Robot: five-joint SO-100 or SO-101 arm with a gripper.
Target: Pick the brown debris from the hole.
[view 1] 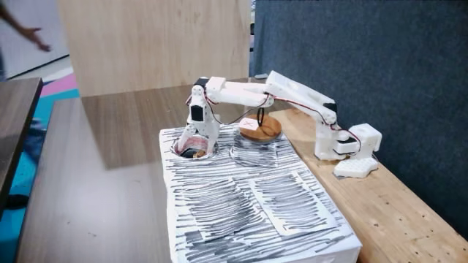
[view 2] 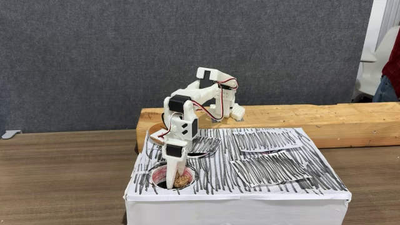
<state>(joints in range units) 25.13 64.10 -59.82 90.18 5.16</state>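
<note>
My white gripper (view 2: 173, 181) points straight down with its fingertips inside the hole (view 2: 156, 182), a round opening with a pinkish-white rim near the front left of the striped white box. The brown debris (view 2: 182, 180), a small tan lumpy wad, sits in the hole just right of the fingers and touches or nearly touches them. In the other fixed view the gripper (view 1: 191, 148) stands in the hole (view 1: 178, 149) with the brown debris (view 1: 197, 153) showing at its tip. The jaws are partly open, but whether they are moving is unclear.
The white box (view 2: 269, 187) scribbled with black stripes stands on a wooden table. A grey-scribbled ring (view 1: 252, 153) lies beside the hole, and a round wooden disc (view 1: 261, 130) sits behind it. The arm's base (view 1: 344, 142) is mounted on a light wooden beam (view 2: 312, 119).
</note>
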